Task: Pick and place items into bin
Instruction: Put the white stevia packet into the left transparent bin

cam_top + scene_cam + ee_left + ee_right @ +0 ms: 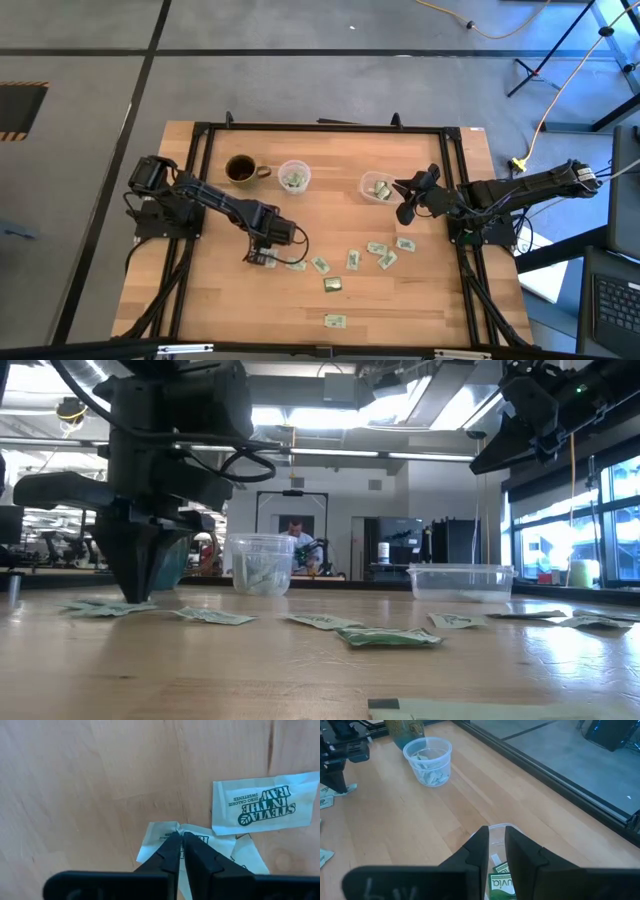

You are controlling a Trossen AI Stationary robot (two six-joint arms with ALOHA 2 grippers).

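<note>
Several small green-and-white packets (380,255) lie flat on the wooden table (420,300), with one darker olive one (332,285) among them. My left gripper (262,255) points straight down at the left of the scatter, shut on one packet (155,840). A second packet (265,805) lies beside it. My right gripper (405,195) hangs in the air over a clear shallow bin (377,187) that holds a few packets. A narrow gap shows between its fingers (496,837), with nothing in it. My left gripper pinches one edge of the packet (179,829) between its two fingertips, coming from above and pointing down. The wrapper is puckered where the tips meet. The rest of the packet (105,608) lies flat on the table.
A clear cup (294,177) with packets in it stands at the far middle, with a brown mug (241,169) to its left. A black frame (200,140) runs along the table's edges. One packet (334,321) lies alone near the front edge.
</note>
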